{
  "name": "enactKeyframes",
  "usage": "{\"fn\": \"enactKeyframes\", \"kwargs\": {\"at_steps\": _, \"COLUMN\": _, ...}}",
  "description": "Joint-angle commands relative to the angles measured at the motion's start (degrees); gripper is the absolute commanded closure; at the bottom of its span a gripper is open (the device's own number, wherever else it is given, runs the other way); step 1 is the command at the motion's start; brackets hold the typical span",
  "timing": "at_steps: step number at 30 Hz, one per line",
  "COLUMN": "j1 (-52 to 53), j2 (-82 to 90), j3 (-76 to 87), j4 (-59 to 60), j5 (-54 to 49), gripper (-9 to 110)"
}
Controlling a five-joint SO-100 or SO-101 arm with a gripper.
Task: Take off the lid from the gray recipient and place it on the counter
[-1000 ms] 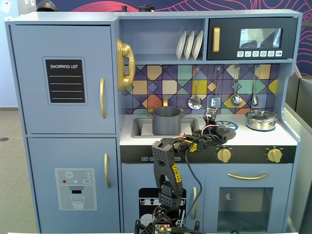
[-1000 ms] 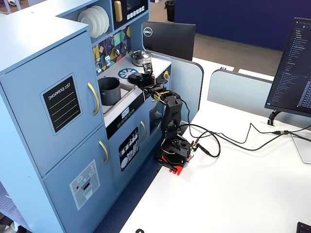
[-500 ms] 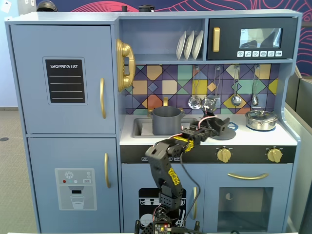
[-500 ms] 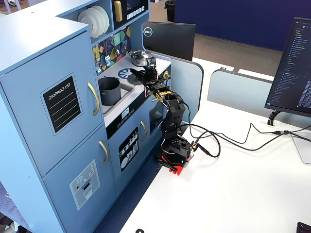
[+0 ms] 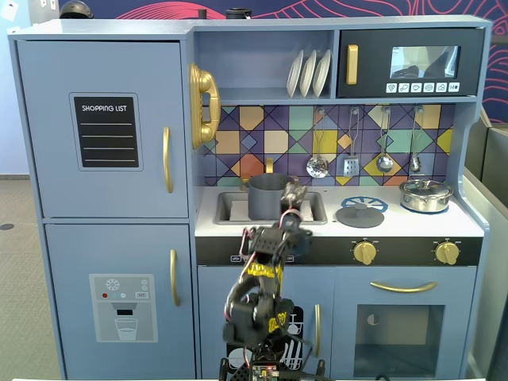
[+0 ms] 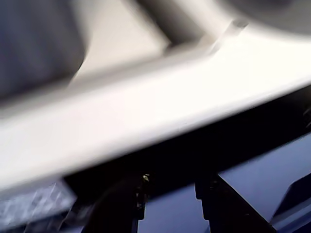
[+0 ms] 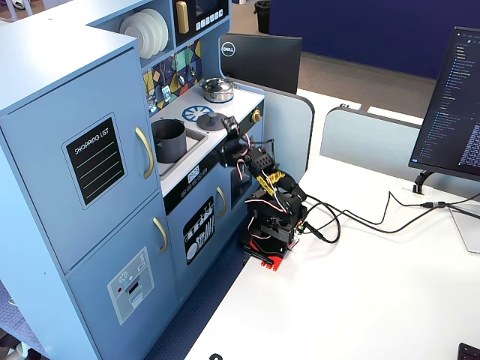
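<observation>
Gray pot [image 5: 267, 197] sits in the sink cut-out of the white counter [image 5: 468, 225], open at the top, no lid on it. Same in the other fixed view: pot [image 7: 169, 140] upright in the sink, counter [image 7: 244, 97] running to the right of it.

Lid [image 5: 359, 214] lies flat on the counter, knob up, partly over the blue burner print [image 5: 367, 202] and well apart from the pot. It is also visible as a dark disc [image 7: 210, 121] just right of the sink in the angled fixed view. Silver pot [image 5: 425, 195] stands further right with its own lid on.

My gripper [image 5: 292, 193] is up at the counter's front edge, just right of the pot, holding nothing. From the side it [image 7: 229, 129] sits just right of the lid. I cannot tell whether my fingers are spread or pressed together; they are too small in both fixed views.

Wrist view is badly blurred: the pot, part of the sink and the lid's edge above the counter's white edge [image 6: 160, 121], then a dark band, with 2 dark parts at the bottom.
</observation>
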Motion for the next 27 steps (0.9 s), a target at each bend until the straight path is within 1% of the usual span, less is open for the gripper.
{"fn": "enactKeyframes", "kwargs": {"at_steps": 1, "j1": -6.06, "j2": 6.68, "j3": 5.71, "j4": 6.68, "j5": -3.08, "gripper": 102}}
{"fn": "enactKeyframes", "kwargs": {"at_steps": 7, "j1": -16.52, "j2": 9.76, "j3": 15.91, "j4": 17.84, "j5": 0.53, "gripper": 102}}
{"fn": "enactKeyframes", "kwargs": {"at_steps": 10, "j1": -19.86, "j2": 12.48, "j3": 18.98, "j4": 23.55, "j5": 0.70, "gripper": 102}}
{"fn": "enactKeyframes", "kwargs": {"at_steps": 15, "j1": -20.48, "j2": 13.45, "j3": 22.68, "j4": 28.56, "j5": 0.18, "gripper": 102}}
{"fn": "enactKeyframes", "kwargs": {"at_steps": 19, "j1": -21.45, "j2": 13.54, "j3": 25.93, "j4": 34.63, "j5": -3.69, "gripper": 102}}
{"fn": "enactKeyframes", "kwargs": {"at_steps": 21, "j1": -22.85, "j2": 13.54, "j3": 26.02, "j4": 37.09, "j5": -1.49, "gripper": 102}}
{"fn": "enactKeyframes", "kwargs": {"at_steps": 26, "j1": -21.27, "j2": 13.54, "j3": 26.02, "j4": 44.82, "j5": -2.11, "gripper": 100}}
{"fn": "enactKeyframes", "kwargs": {"at_steps": 27, "j1": -21.27, "j2": 13.54, "j3": 26.02, "j4": 45.18, "j5": 0.00, "gripper": 100}}
